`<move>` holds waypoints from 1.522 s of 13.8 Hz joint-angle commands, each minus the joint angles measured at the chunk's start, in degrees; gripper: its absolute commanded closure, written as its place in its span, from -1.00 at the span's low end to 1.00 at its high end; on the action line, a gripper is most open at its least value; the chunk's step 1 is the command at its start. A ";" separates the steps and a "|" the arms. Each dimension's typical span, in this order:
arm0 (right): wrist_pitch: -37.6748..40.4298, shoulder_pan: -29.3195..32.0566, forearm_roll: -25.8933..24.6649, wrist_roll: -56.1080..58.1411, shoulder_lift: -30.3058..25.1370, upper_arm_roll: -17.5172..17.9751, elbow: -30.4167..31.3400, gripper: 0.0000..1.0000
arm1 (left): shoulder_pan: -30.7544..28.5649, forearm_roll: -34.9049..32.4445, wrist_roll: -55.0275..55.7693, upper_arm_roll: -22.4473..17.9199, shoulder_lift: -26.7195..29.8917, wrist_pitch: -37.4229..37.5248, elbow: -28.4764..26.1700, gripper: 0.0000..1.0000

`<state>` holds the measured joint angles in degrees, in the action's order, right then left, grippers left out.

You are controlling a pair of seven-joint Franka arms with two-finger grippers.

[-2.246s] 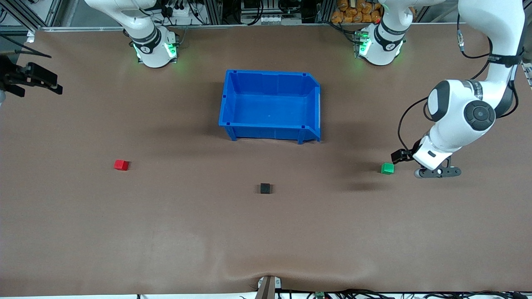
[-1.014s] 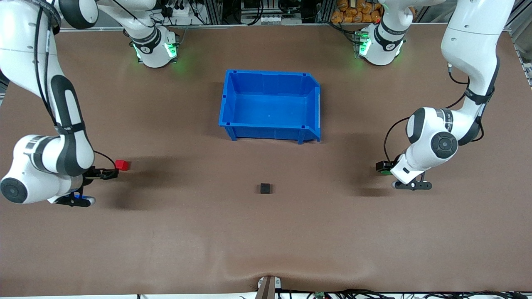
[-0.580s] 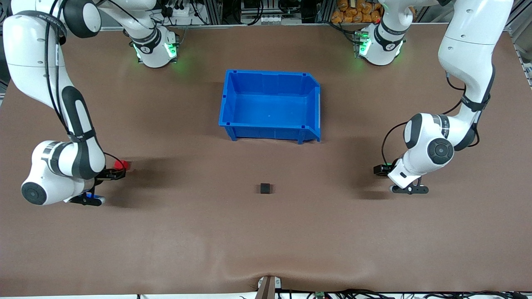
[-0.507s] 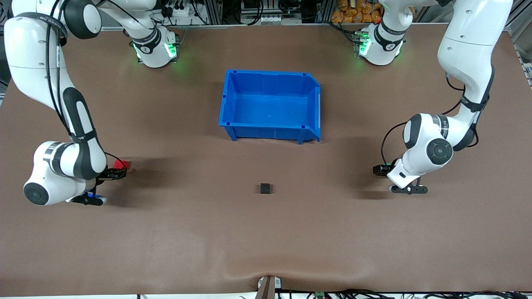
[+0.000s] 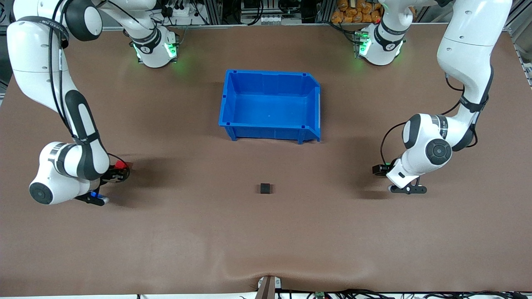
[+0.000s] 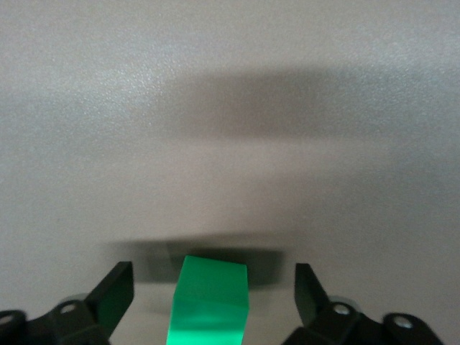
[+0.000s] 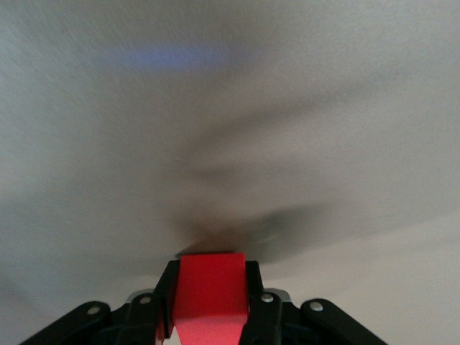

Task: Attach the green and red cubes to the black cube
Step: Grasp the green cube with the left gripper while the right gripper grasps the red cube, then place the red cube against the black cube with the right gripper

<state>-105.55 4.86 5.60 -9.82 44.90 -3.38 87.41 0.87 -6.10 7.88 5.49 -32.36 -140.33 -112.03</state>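
Note:
The black cube [image 5: 265,188] sits alone on the brown table, nearer to the front camera than the blue bin. My right gripper [image 5: 117,172] is low at the right arm's end of the table, and its fingers are shut on the red cube [image 7: 210,296], of which a corner shows in the front view [image 5: 121,165]. My left gripper [image 5: 380,169] is low at the left arm's end of the table. It is open, with the green cube [image 6: 210,300] on the table between its fingers [image 6: 113,293] and a gap on each side.
An empty blue bin [image 5: 271,131] stands mid-table toward the robots' bases. The brown mat bulges slightly at the table edge nearest the front camera.
Both arms came down to their cubes. The right gripper moved in around the red cube and closed on it. The left gripper settled around the green cube and now hides it in the front view.

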 commanded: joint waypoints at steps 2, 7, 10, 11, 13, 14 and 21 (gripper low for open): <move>2.01 -2.47 14.56 -18.51 -0.78 0.83 -3.12 1.00 | 0.18 -1.29 1.34 -0.04 0.54 1.46 -0.03 -0.29; -7.52 -14.15 34.10 -49.02 -0.52 0.74 -4.61 1.00 | 0.09 -1.29 1.43 -0.04 1.16 1.64 -0.91 -0.21; -17.64 -20.30 39.65 -58.54 1.23 0.74 -4.61 1.00 | 0.01 -1.29 1.69 -0.04 1.25 1.64 -1.00 -0.12; -20.89 -22.32 40.19 -60.83 1.85 0.74 -4.70 1.00 | 0.01 -1.29 2.39 -0.04 1.42 1.73 -1.00 0.12; -26.88 -26.37 40.28 -65.66 3.43 0.74 -5.05 1.00 | 0.09 -1.29 4.58 -0.04 1.77 5.22 -0.74 0.72; -29.34 -28.39 40.19 -68.47 4.57 0.74 -5.92 1.00 | 0.01 -1.29 6.34 0.22 2.21 6.29 -0.73 1.00; -32.17 -34.56 39.93 -75.44 7.92 0.57 -9.80 1.00 | 0.45 -0.85 29.34 2.77 3.36 7.17 4.52 1.00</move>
<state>-137.60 -28.93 44.47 -84.52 51.79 -2.05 79.36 0.98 -6.10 30.05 7.51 -30.11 -135.03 -109.88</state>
